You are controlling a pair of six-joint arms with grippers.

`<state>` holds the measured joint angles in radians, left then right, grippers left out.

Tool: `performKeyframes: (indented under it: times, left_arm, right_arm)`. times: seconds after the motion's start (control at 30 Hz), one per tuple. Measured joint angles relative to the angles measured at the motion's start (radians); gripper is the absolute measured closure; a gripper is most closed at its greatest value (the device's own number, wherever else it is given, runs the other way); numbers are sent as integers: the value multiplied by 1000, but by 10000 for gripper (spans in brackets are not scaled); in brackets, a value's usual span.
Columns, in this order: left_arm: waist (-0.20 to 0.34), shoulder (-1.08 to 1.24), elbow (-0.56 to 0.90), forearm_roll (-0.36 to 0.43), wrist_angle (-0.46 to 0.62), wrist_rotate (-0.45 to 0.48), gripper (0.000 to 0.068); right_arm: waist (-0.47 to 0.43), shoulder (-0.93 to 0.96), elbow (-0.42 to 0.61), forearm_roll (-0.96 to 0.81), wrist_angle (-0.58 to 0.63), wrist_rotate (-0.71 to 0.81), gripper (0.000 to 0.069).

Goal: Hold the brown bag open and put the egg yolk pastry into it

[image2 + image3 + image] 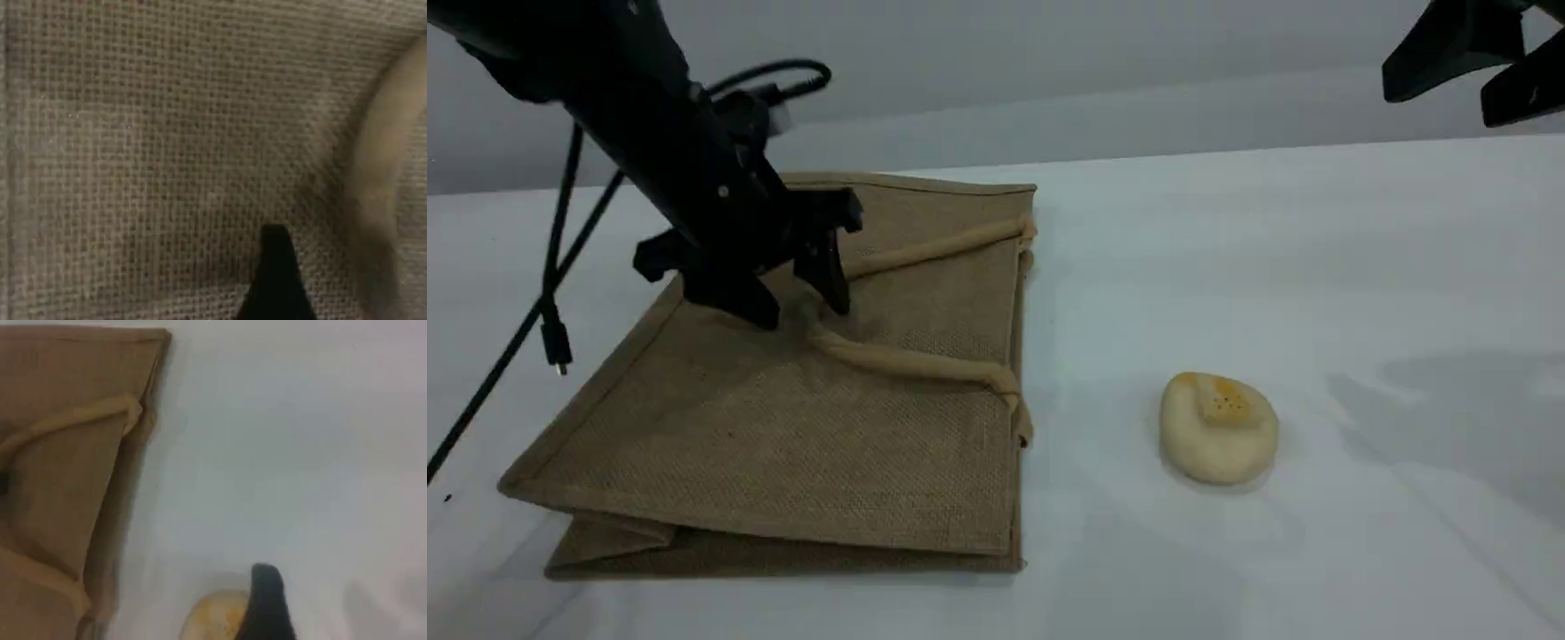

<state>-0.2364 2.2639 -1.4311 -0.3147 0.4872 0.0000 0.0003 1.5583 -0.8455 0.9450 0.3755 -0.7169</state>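
Brown bag (783,444) is lying flat on the white table (1316,267), mouth edge facing right, with a rope handle (916,364) looped across its top face. I've got the left gripper (800,307) down on the bag with its jaws spread wide, one finger either side of the handle's bend. Can't tell if it's actually touching the rope. Over on the right, the egg yolk pastry (1218,427) sits on the table near the bag but clear of it. The right gripper (1440,98) hangs high at the far right, jaws apart.
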Motion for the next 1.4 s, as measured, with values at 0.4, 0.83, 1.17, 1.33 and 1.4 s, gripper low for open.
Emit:
performKeyframes:
  times: [0.4, 0.83, 1.17, 1.33, 1.4]
  left_arm:
    - [0, 9, 0, 0, 2, -8, 559]
    - [-7, -100, -248, 3, 285, 75, 596]
    - [-33, -154, -546, 3, 657, 217, 596]
    - [-39, -155, -684, -7, 739, 263, 596]
    - [-43, -164, -700, -34, 739, 272, 596]
  right_arm:
    - [0, 0, 1, 2, 2, 1, 214]
    - [1, 99, 1, 36, 76, -4, 214]
    - [61, 281, 1, 232, 85, -213, 214]
    - [100, 353, 0, 380, 69, -356, 214]
    - [100, 383, 0, 439, 70, -413, 214]
